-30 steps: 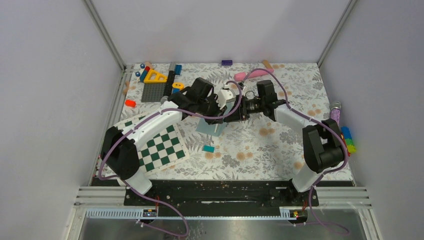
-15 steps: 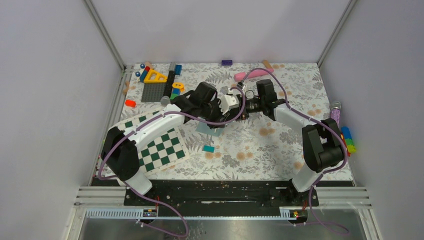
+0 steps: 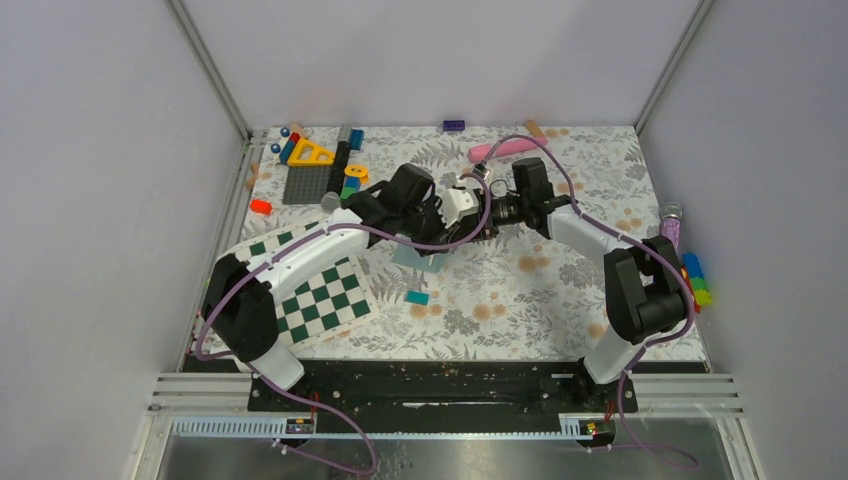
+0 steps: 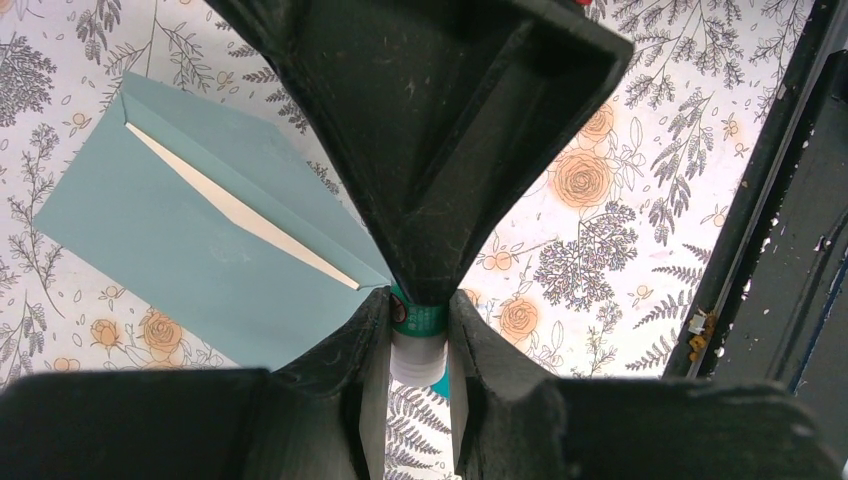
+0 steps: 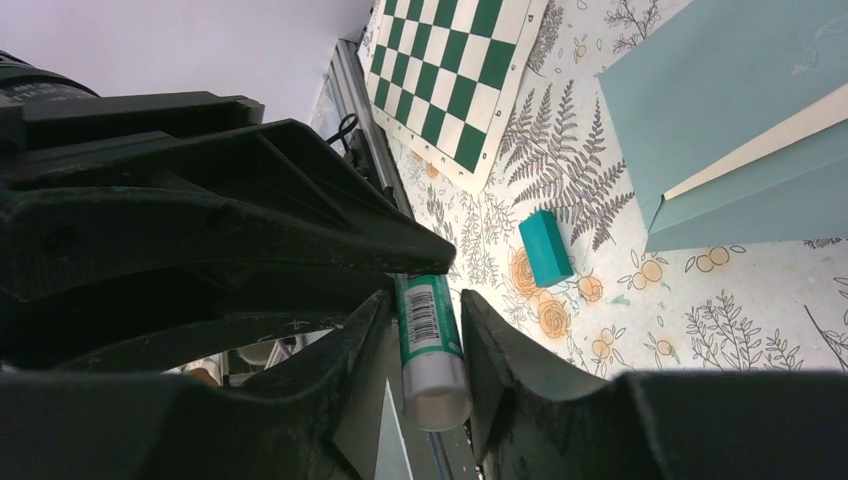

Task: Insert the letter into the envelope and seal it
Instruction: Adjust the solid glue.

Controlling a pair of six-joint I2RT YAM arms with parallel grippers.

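Gripping glue stick [image 5: 427,335] beside envelope [image 4: 170,245] edge: left hand [image 4: 418,308]; closing around it: right hand [image 5: 426,298].

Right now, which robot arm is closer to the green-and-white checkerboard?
Left. The left arm stretches directly over the far edge of the checkerboard on its way to the middle of the table. The right arm comes in from the opposite side, well apart from the board.

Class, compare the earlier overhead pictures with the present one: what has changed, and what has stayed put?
The left pincer, gripping the glue stick, shifted slightly beside the right pincer, whose fingers flank the same stick; it now hides more of the envelope. The checkerboard and teal block stayed put.
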